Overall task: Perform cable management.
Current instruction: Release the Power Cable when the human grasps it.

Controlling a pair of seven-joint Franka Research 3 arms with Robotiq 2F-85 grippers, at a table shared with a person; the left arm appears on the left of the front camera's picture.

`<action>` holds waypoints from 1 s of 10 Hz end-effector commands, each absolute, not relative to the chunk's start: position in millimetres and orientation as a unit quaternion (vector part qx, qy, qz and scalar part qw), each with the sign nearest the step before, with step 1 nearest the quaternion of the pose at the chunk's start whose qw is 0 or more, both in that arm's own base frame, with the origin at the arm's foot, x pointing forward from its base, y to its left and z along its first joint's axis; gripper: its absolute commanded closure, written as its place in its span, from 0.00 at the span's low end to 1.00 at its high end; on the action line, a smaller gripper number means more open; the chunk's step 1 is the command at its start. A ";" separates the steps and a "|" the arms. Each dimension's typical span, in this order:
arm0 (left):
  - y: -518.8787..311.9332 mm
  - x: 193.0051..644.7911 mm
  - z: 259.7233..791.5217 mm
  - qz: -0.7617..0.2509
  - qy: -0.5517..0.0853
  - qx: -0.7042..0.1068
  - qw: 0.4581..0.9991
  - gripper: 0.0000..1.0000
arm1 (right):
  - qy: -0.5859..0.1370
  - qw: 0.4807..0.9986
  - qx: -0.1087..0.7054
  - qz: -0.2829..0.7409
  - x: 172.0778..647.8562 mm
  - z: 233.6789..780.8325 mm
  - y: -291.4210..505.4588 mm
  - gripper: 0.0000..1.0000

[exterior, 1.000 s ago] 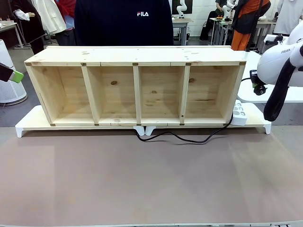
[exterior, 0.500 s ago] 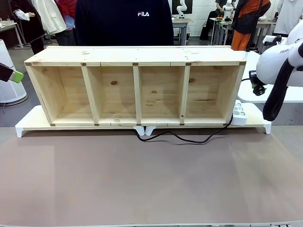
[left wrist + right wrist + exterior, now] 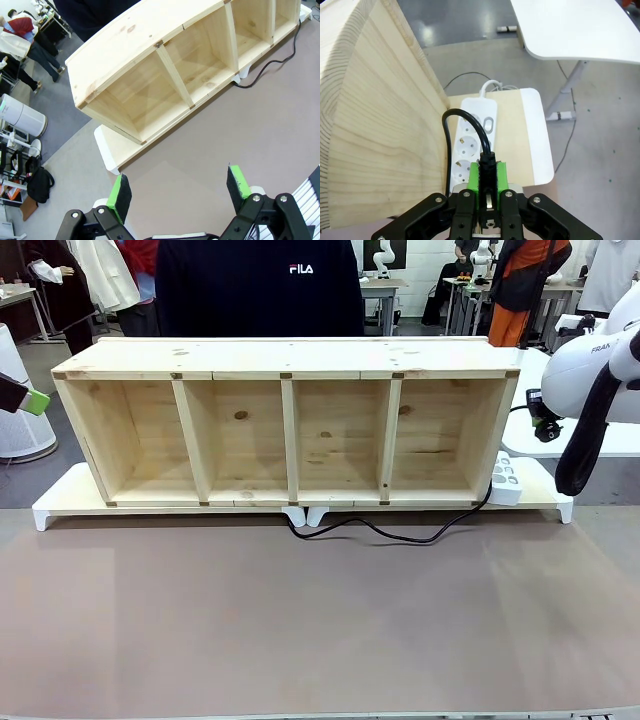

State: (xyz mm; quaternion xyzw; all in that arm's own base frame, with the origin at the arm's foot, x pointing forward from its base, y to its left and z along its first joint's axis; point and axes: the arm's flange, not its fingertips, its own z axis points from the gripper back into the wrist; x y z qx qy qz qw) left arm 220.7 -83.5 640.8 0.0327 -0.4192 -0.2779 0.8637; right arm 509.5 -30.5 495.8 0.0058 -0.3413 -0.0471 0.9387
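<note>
Nothing on the bench has shifted vs the earlier front frames; cable, shelf and my arms sit as they did, only the person at the far side moved a touch.

My right gripper (image 3: 488, 185) is clamped shut on the plug end of the cable (image 3: 385, 530), pads pinching it from both sides. Plug sits directly above the power strip (image 3: 475, 145), which lies on the white riser (image 3: 535, 135) at the right end, tight against the shelf's (image 3: 290, 430) outer right wall. Strip's long axis runs away from me in the right wrist view, sockets in a row along it; plug axis looks roughly in line w/ that row, prongs pointing back toward my palm. From the plug the cord loops up and over toward the shelf wall, then in the front view trails left along the near edge of the riser, sagging onto the bench mat (image 3: 320, 630) toward the middle.

Left gripper (image 3: 179, 191) is open, empty, high over the left end, well apart from the cable. Right arm is clearly the nearer one.

Room: tight on the shelf side, wall nearly touching the strip; free on the right. Mat is flat and bare.
</note>
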 end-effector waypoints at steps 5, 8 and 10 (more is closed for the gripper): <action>-84.2 221.6 638.9 -0.278 -0.422 0.032 0.862 0.00 | -0.343 0.938 0.006 -0.047 507.4 496.3 -30.1 0.84; -84.2 221.6 638.9 -0.278 -0.422 0.032 0.862 0.00 | -0.343 0.938 0.006 -0.047 507.4 496.3 -30.1 0.84; -84.2 221.6 638.9 -0.278 -0.422 0.032 0.862 0.00 | -0.343 0.938 0.006 -0.047 507.4 496.3 -30.1 0.84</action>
